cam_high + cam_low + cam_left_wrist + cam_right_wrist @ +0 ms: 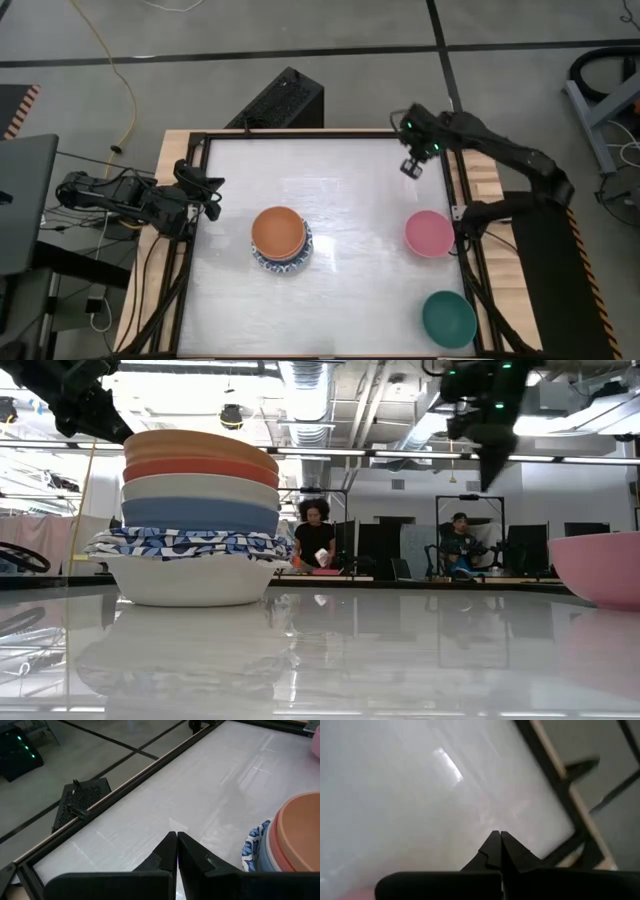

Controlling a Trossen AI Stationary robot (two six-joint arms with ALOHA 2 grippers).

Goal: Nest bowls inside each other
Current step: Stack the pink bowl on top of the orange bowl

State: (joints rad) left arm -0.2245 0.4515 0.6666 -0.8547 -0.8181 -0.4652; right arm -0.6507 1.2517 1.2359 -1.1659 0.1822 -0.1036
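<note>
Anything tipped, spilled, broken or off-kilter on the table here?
Nothing stands out. The nested stack of bowls topped by an orange bowl sits level in the low view, and the pink bowl and teal bowl rest upright, apart, near the right edge.
</note>
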